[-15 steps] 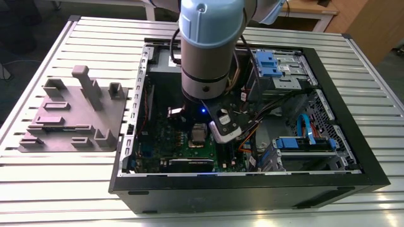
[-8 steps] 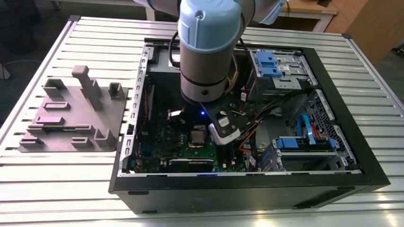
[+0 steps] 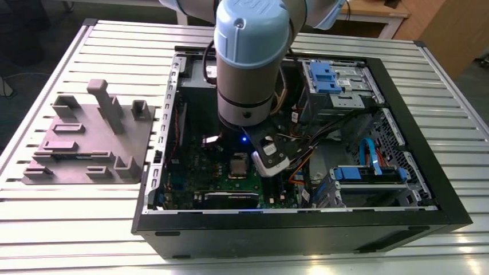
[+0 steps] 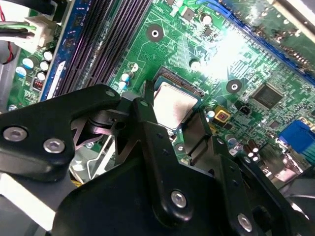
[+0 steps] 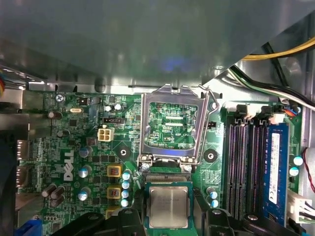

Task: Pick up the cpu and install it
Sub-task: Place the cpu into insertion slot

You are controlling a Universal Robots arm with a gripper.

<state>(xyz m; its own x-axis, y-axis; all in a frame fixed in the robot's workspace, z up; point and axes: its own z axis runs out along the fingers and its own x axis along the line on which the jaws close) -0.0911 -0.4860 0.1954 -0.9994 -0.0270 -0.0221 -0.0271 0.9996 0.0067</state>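
Item: gripper (image 4: 172, 112), inside the open computer case (image 3: 306, 229), low over the motherboard (image 5: 74, 147). Fingers (image 4: 147, 123) are clamped on opposite edges of the cpu (image 5: 168, 206). The cpu lies level over its socket, just beside the raised socket frame (image 5: 145, 128); it is possibly not fully seated. The grey moulded tray (image 3: 84, 149) sits on the table (image 3: 458, 114), at nine o'clock from the case in the exterior view.
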